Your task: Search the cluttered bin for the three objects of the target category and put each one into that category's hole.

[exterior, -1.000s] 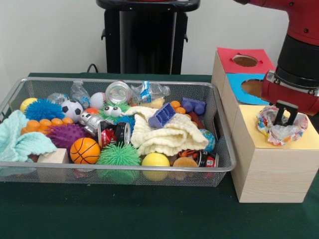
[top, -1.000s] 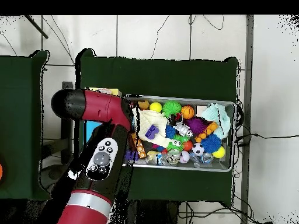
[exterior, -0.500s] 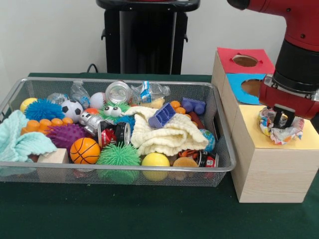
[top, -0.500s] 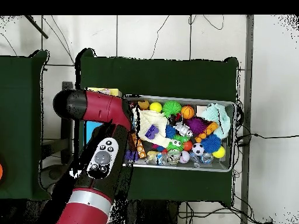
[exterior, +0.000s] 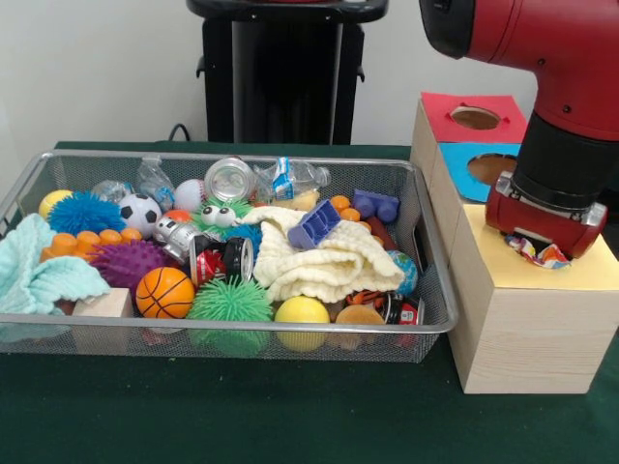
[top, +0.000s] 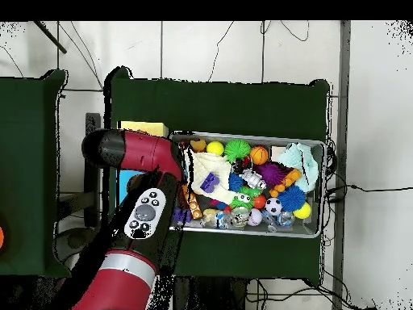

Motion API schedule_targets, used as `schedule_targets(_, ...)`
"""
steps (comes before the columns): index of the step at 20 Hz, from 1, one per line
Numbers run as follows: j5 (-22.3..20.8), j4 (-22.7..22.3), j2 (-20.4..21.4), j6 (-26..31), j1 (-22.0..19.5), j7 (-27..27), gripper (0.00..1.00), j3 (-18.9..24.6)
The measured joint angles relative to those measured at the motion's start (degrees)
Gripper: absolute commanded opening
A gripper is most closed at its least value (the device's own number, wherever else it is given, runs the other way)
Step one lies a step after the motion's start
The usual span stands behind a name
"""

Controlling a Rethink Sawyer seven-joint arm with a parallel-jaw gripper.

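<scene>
— The arm (exterior: 542,58) is red with a black wrist band, over a yellow box top (exterior: 580,275).
— Next lids: blue (exterior: 484,172), then red (exterior: 474,116). Green table (exterior: 242,416), orange basketball (exterior: 164,292), cream cloth (exterior: 329,261), black-and-white soccer ball (exterior: 141,211).

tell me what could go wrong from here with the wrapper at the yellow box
The crumpled wrapper still bulges out beside the arm's end on the yellow-topped box, so it may wedge at the hole rather than drop. The jaws are hidden, so it might lift back out when the arm rises. It could also slide off the lid.
</scene>
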State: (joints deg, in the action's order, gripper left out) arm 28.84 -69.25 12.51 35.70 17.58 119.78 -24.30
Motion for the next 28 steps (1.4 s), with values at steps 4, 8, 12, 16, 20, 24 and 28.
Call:
schedule_targets(4, 0.0, 0.0, 0.0, 0.0, 0.0, 0.0, 0.0, 0.0)
schedule_targets(8, 0.0, 0.0, 0.0, 0.0, 0.0, 0.0, 0.0, 0.0)
schedule_targets(12, -0.1, -0.3, 0.6, 0.0, -0.2, 0.0, 0.0, 0.2)
schedule_targets(16, -0.2, -0.5, 2.4, 2.2, -0.7, 0.0, 0.0, 0.3)
schedule_targets(20, -0.3, -0.6, 4.6, 6.1, -1.3, 0.0, 0.0, 0.3)
schedule_targets(24, -0.3, -0.6, 6.9, 9.0, -1.9, 0.0, 0.0, 0.3)
schedule_targets(28, -0.4, -0.6, 8.8, 9.8, -2.3, 0.0, 0.0, 0.3)
